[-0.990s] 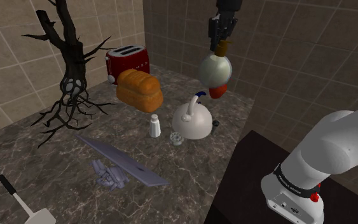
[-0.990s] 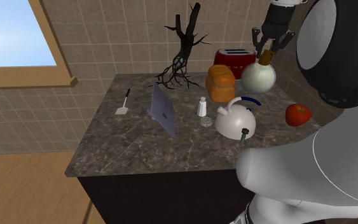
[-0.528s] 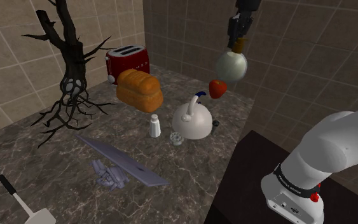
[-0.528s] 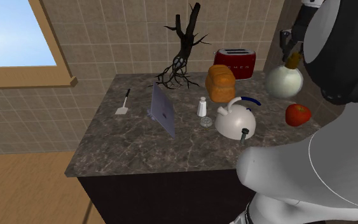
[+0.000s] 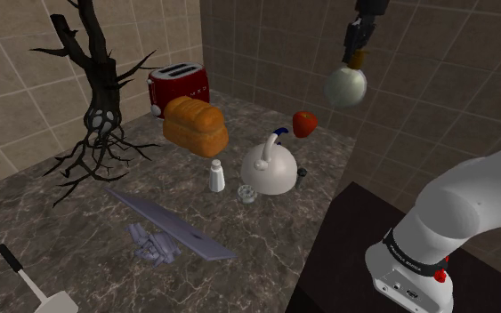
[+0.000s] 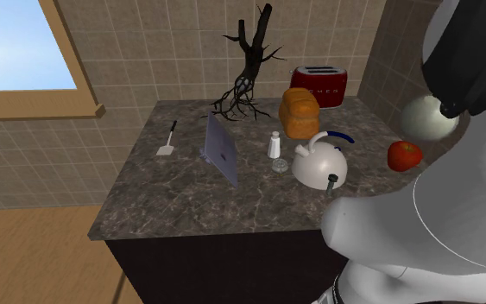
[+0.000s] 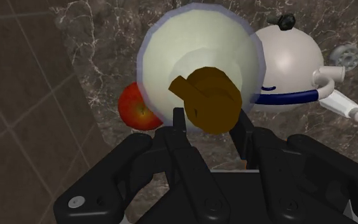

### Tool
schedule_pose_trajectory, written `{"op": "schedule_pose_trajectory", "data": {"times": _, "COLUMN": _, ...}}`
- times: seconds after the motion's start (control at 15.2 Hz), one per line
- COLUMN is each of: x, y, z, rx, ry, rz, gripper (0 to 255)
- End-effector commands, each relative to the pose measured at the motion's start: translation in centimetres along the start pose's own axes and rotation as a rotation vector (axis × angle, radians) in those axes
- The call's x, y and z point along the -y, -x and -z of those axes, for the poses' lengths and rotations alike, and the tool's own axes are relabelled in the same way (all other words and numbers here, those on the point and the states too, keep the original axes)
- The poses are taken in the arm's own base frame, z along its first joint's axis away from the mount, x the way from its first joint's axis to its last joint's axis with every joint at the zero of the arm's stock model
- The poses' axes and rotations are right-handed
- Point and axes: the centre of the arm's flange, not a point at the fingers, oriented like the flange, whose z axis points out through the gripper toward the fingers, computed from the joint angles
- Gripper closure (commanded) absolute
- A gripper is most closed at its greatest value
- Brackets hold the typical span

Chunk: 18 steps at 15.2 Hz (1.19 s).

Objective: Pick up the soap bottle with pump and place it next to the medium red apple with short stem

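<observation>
The soap bottle (image 5: 345, 86) is a round pale flask with a brown pump (image 5: 356, 60). It hangs high above the counter, and my black gripper (image 5: 355, 53) is shut on the pump from above. In the wrist view the fingers (image 7: 179, 125) clasp the brown pump (image 7: 208, 98), with the bottle's body (image 7: 196, 54) below them. The red apple (image 5: 305, 123) lies on the dark marble counter near the back wall, below the bottle and toward the shoulder view's left. In the second exterior view the bottle (image 6: 428, 117) hovers up and right of the apple (image 6: 404, 155).
A white kettle (image 5: 269, 167) with a blue handle stands close to the apple. A salt shaker (image 5: 216, 175), bread loaf (image 5: 195, 125), red toaster (image 5: 178, 86), black branch sculpture (image 5: 92, 98), flat grey slab (image 5: 168, 222) and spatula (image 5: 35, 284) lie further left. Tiled walls close the corner.
The gripper has carried the bottle toward the shoulder view's right, from in front of the apple to a spot past it. The grip on the pump is unchanged.
</observation>
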Motion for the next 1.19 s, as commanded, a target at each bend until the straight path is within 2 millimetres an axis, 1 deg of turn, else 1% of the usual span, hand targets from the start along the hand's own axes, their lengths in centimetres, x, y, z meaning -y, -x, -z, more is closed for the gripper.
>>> {"op": "schedule_pose_trajectory", "data": {"times": 0.0, "x": -2.4, "y": 0.8, "z": 0.4, "rx": -0.001, "ry": 0.000, "rz": 0.001, "gripper": 255}}
{"op": "schedule_pose_trajectory", "data": {"times": 0.66, "x": -15.3, "y": 3.4, "z": 1.1, "rx": -0.001, "ry": 0.000, "rz": 0.001, "gripper": 255}}
{"op": "schedule_pose_trajectory", "data": {"times": 0.73, "x": -16.3, "y": 3.6, "z": 1.2, "rx": -0.001, "ry": 0.000, "rz": 0.001, "gripper": 255}}
{"op": "schedule_pose_trajectory", "data": {"times": 1.12, "x": -16.5, "y": 3.8, "z": -2.0, "rx": -0.001, "ry": 0.000, "rz": 0.001, "gripper": 255}}
